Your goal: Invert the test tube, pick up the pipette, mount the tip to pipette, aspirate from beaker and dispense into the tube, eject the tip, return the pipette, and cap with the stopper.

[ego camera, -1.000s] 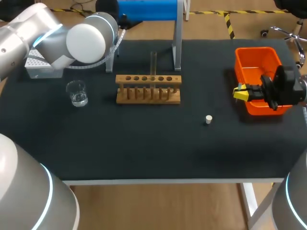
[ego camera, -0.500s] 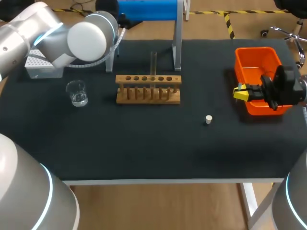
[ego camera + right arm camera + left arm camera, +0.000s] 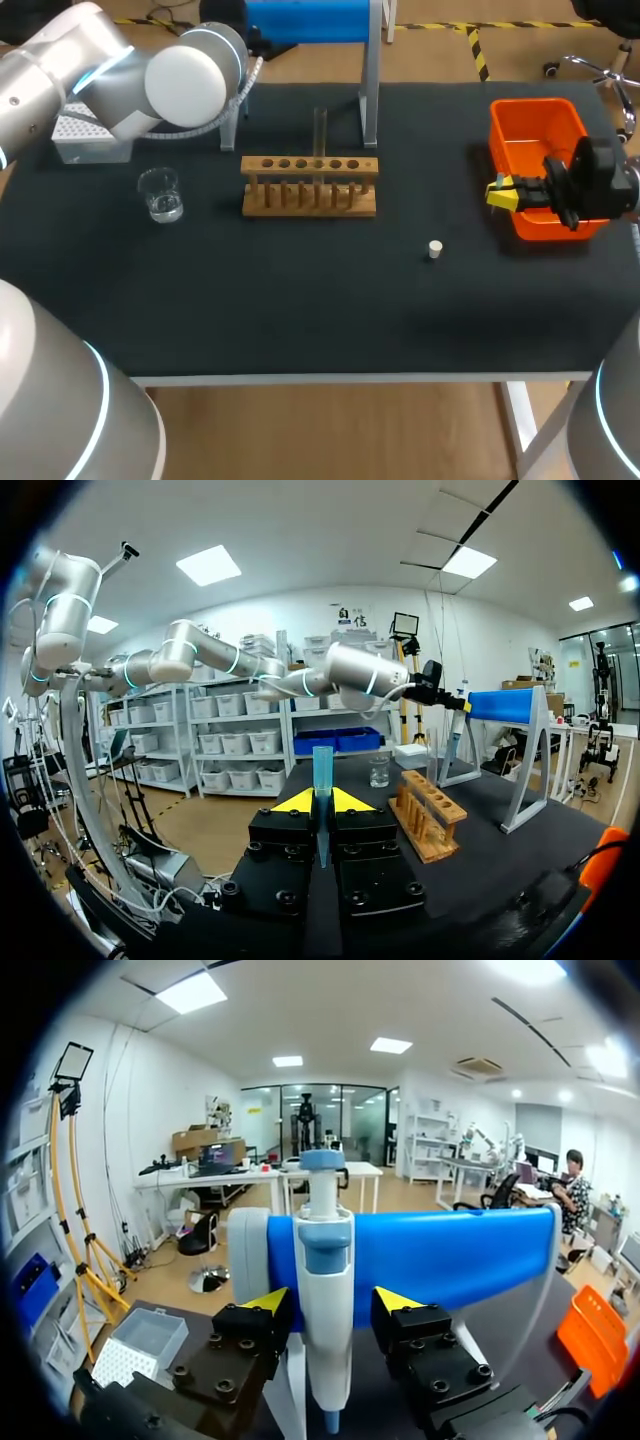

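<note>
A white and blue pipette point(image 3: 324, 1300) hangs on the blue stand point(image 3: 440, 1260) at the back of the table. My left gripper point(image 3: 325, 1305) is half open around the pipette, one yellow tip on each side of its body. My right gripper point(image 3: 500, 192) hovers at the near left edge of the orange bin point(image 3: 535, 125), shut on a clear blue pipette tip point(image 3: 322, 775) that sticks out past its fingers. The test tube point(image 3: 320, 130) stands upright in the wooden rack point(image 3: 310, 187). A glass beaker point(image 3: 160, 195) holding liquid sits left of the rack. The white stopper point(image 3: 434, 249) lies on the mat.
A white tip box point(image 3: 85, 135) stands at the back left, partly behind my left arm point(image 3: 185, 85). The stand's metal legs point(image 3: 370, 90) rise just behind the rack. Bare black mat fills the front half of the table.
My left arm's elbow has edged slightly to the right. The right arm and everything on the table stay where they were.
</note>
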Robot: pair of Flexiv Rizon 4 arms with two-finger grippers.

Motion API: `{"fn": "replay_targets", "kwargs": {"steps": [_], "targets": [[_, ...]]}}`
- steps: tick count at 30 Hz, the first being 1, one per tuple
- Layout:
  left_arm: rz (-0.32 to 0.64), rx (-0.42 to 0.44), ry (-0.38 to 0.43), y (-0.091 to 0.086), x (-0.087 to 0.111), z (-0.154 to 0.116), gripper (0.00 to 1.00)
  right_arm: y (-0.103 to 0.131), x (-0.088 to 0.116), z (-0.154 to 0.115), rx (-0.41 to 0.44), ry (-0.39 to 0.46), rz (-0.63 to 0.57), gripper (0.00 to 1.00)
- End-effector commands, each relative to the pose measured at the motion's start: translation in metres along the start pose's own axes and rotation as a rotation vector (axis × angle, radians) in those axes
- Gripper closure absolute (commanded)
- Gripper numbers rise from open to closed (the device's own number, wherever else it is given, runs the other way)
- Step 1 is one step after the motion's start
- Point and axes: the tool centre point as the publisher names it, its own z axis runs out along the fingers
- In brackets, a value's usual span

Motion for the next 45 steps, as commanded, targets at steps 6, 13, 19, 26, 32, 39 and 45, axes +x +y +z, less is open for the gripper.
{"fn": "replay_targets", "kwargs": {"steps": [6, 13, 19, 26, 32, 39, 45], "targets": [[-0.007, 0.004, -0.012, -0.001, 0.001, 0.002, 0.48, 0.000, 0.001, 0.000, 0.002, -0.003, -0.001, 1.00], [-0.010, 0.006, -0.015, -0.002, 0.000, 0.002, 0.50, 0.000, 0.001, 0.000, 0.002, -0.003, -0.001, 1.00], [-0.012, 0.005, -0.018, -0.002, -0.001, 0.003, 0.54, 0.000, 0.001, 0.000, 0.002, -0.003, -0.001, 1.00], [-0.015, 0.000, -0.023, -0.001, -0.003, 0.004, 0.81, 0.000, 0.001, 0.000, 0.002, -0.003, -0.001, 1.00], [-0.022, -0.005, -0.028, 0.001, -0.003, 0.004, 1.00, 0.000, 0.001, 0.000, 0.002, -0.003, -0.001, 1.00], [-0.020, 0.005, -0.034, -0.005, -0.004, 0.002, 1.00, 0.000, 0.001, 0.000, 0.002, -0.003, -0.001, 1.00], [-0.004, 0.030, -0.041, -0.023, -0.008, 0.000, 1.00, 0.000, 0.001, 0.000, 0.002, -0.003, -0.001, 1.00]]}}
